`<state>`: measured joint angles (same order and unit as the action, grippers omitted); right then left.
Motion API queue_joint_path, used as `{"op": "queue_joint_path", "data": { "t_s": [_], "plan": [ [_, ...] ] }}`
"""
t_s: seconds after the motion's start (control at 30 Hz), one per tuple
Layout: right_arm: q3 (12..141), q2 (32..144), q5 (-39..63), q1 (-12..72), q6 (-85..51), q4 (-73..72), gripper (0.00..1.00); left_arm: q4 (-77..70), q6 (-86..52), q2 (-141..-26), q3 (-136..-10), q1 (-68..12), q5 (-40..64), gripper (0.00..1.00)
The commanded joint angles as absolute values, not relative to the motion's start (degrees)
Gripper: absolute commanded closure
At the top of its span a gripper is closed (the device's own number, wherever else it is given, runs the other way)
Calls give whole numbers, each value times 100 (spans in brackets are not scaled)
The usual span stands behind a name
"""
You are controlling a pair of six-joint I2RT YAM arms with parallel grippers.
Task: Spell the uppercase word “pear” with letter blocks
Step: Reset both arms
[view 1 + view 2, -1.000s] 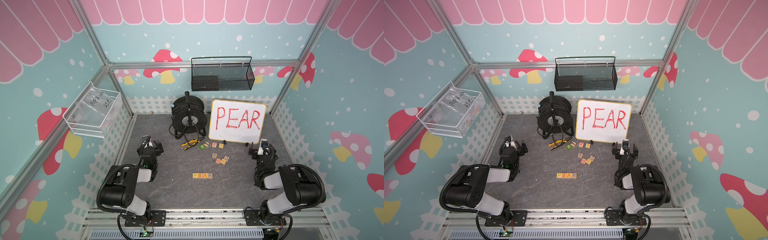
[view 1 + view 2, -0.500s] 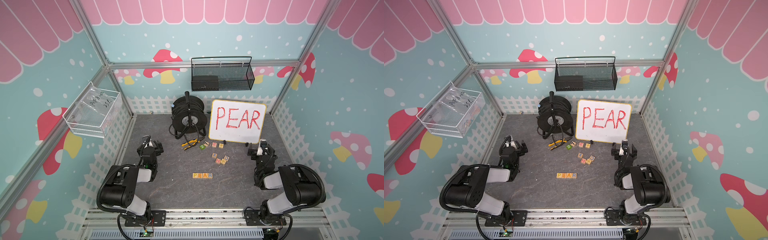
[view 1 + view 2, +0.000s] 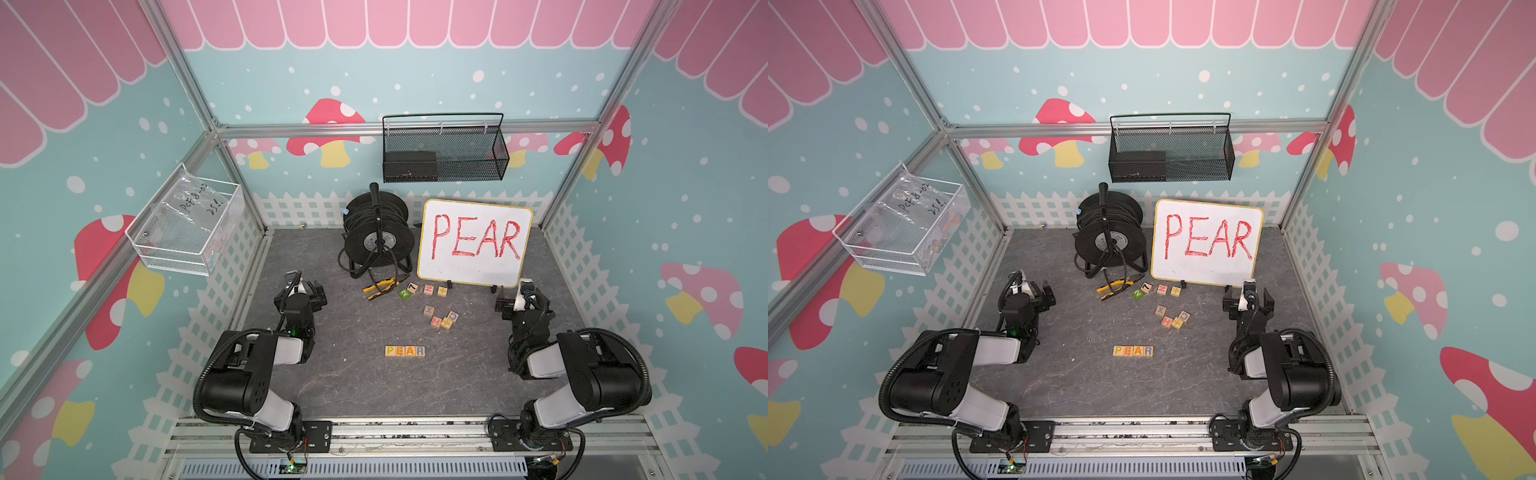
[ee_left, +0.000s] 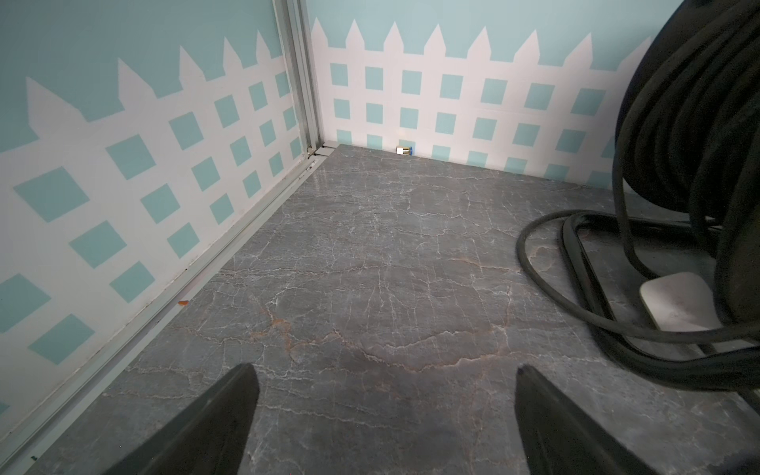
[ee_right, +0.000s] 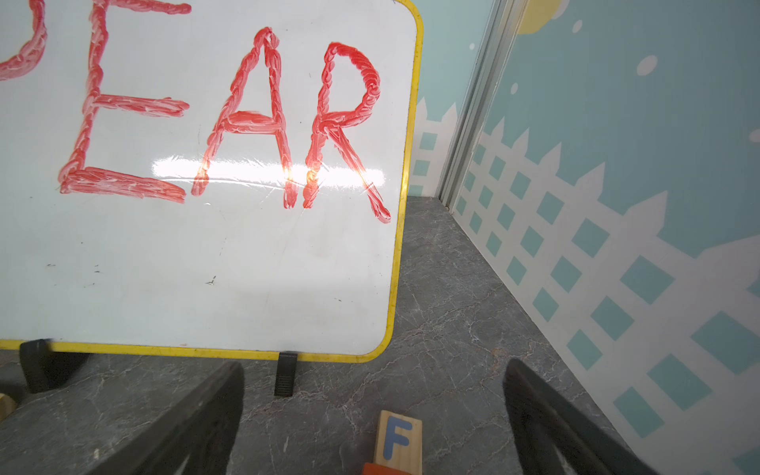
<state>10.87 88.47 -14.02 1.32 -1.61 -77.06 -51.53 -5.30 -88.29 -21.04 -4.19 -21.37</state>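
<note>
Several letter blocks point(image 3: 404, 351), one whiteboard point(image 3: 473, 272), one reel point(image 3: 365, 243)

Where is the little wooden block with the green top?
Find the white board with red PEAR standing at the back of the grey floor. In front of it lies a short row of small wooden cubes; the green-topped cube is the end one, beside the yellow-handled pliers. No other cube is green.

Four of the letter blocks point(image 3: 405, 351), small wooden cubes, lie touching in a straight row: yellow P point(image 3: 390, 351), orange-red E point(image 3: 400, 351), orange A point(image 3: 410, 351), blue R point(image 3: 419, 351). The row is midway across the surface point(image 3: 353, 386), nearer its front edge.
</note>
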Motion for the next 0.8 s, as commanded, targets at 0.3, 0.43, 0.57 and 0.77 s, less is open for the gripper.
{"op": "queue_joint_path", "data": {
  "t_s": [0.3, 0.43, 0.57, 0.77],
  "plan": [
    [1063, 8780, -1363, 115, -166, -7778, 1, -5266, -385, -8842, -2184, -422, -2140, 0],
    [1069, 8781, -1371, 114, -172, -7780, 0, -5249, -387, -8850, -2188, -422, -2141, 1],
    [1064, 8774, -1368, 115, -169, -7783, 1, -5203, -401, -8864, -2219, -403, -2111, 1],
    [1063, 8765, -1363, 115, -167, -7797, 1, -5259, -396, -8834, -2176, -404, -2110, 1]
  ]
}}
